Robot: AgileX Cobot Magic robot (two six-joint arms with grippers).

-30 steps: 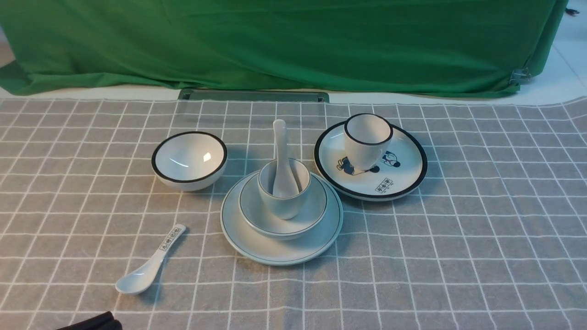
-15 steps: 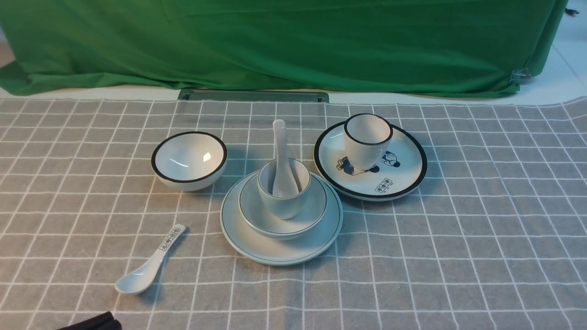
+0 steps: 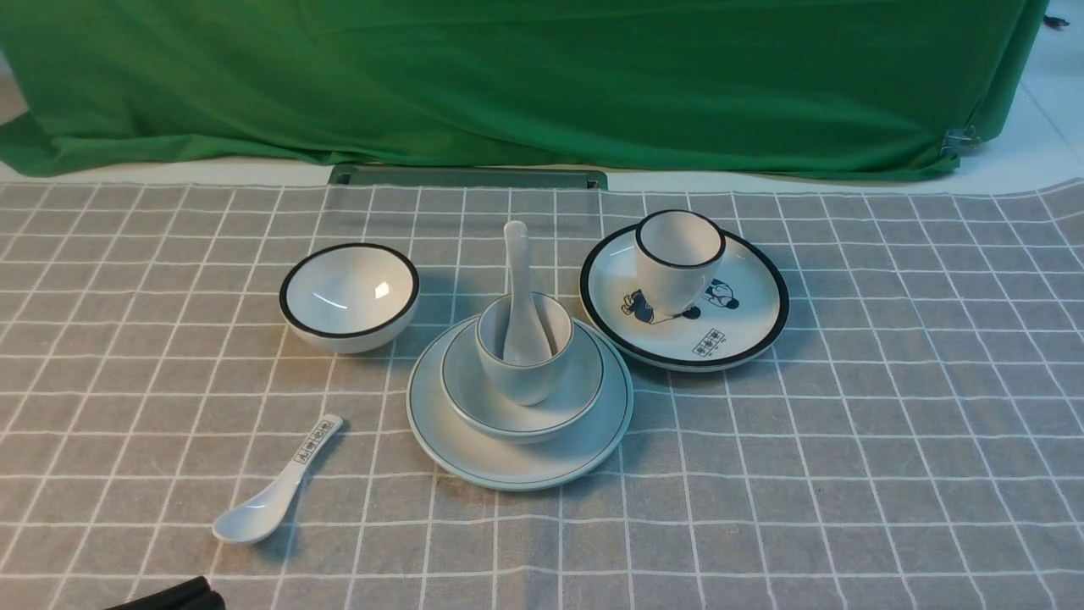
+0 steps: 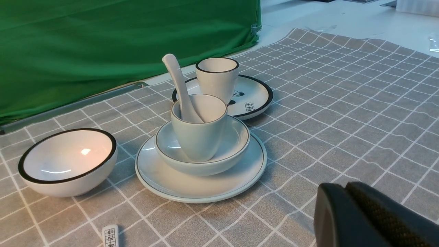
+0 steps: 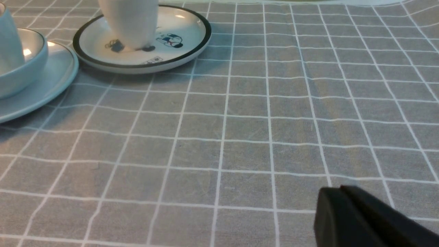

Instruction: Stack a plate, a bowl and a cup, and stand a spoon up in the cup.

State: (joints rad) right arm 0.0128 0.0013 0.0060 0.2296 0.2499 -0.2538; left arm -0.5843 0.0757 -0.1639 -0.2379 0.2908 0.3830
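Note:
The white plate (image 3: pixel 518 464) with a thin dark rim line lies mid-table. In it sits the bowl (image 3: pixel 500 411), and in the bowl stands the cup (image 3: pixel 521 373). The plain white spoon (image 3: pixel 517 271) stands in the cup, handle leaning up and away from me. My left gripper (image 4: pixel 344 187) is shut and empty, well above the cloth, near and to one side of the stack; only its black tip (image 3: pixel 174 595) shows at the front view's bottom edge. My right gripper (image 5: pixel 337 190) is shut with nothing in it, above bare cloth well away from the dishes.
A black-rimmed bowl (image 3: pixel 349 296) sits left of the stack. To the right, a cartoon plate (image 3: pixel 745 318) carries a bold-rimmed cup (image 3: pixel 677 258). A spoon with a printed handle (image 3: pixel 271 496) lies front left. Green cloth (image 3: pixel 508 76) hangs behind the table.

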